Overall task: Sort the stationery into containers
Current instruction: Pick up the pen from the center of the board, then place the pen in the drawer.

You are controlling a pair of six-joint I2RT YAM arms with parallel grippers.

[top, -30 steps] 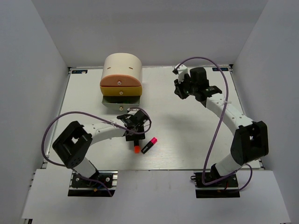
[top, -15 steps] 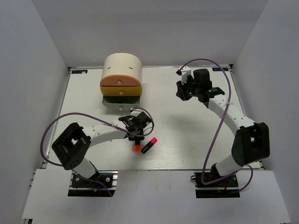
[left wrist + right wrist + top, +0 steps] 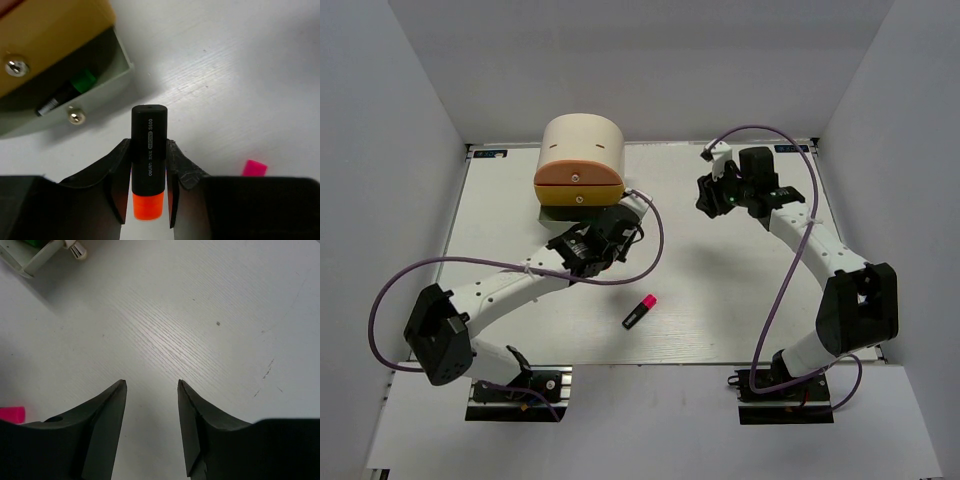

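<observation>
My left gripper (image 3: pixel 148 145) is shut on a black highlighter with an orange cap (image 3: pixel 148 131) and holds it above the table, just right of the cabinet's open bottom drawer (image 3: pixel 102 87). A green-capped highlighter (image 3: pixel 70 92) lies inside that drawer. In the top view the left gripper (image 3: pixel 617 222) is right in front of the cream half-cylinder cabinet (image 3: pixel 582 148) with its orange drawer (image 3: pixel 578 177) and yellow drawer (image 3: pixel 570 196). A pink-capped highlighter (image 3: pixel 640 312) lies on the table. My right gripper (image 3: pixel 151 382) is open and empty, a little right of the middle.
The table's white surface (image 3: pixel 740 290) is walled by grey panels on three sides. A purple cable (image 3: pixel 650 215) loops beside the left wrist. The drawer's corner and knob (image 3: pixel 77 249) and the pink cap (image 3: pixel 11 414) show in the right wrist view.
My left gripper has lifted the orange-capped highlighter off the table and carried it back toward the cabinet's open drawer. The right arm has barely moved.
</observation>
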